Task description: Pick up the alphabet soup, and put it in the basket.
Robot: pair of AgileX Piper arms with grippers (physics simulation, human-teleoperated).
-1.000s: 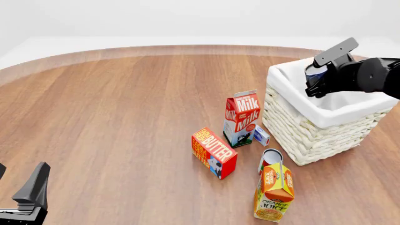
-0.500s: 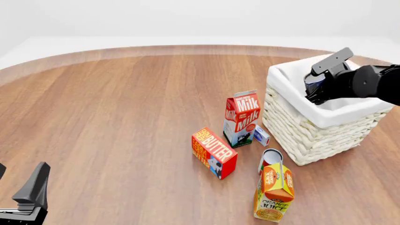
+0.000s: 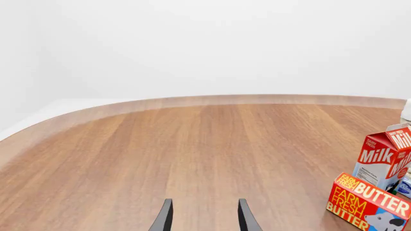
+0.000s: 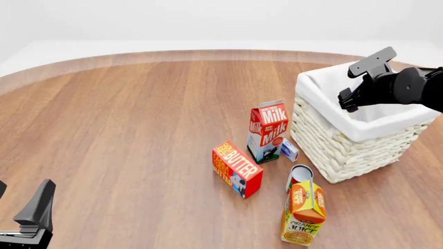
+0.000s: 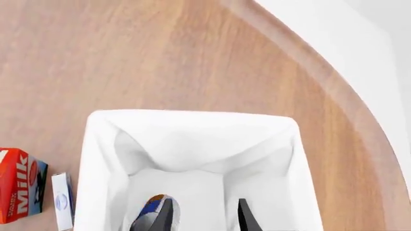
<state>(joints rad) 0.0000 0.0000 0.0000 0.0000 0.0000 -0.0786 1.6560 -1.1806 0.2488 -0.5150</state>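
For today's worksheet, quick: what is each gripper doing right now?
Left gripper: open, holding nothing.
Right gripper: open above the basket; the alphabet soup lies inside, outside its fingers.

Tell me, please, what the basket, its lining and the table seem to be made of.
The basket looks like woven wicker, off-white and matte: its side shows rows of plaited strands. Its lining looks like soft white cloth, since it folds over the rim and creases inside. The table looks like wood with a smooth, slightly glossy finish: brown grain runs in plank-like streaks. All are simulator renders, so this is appearance only.
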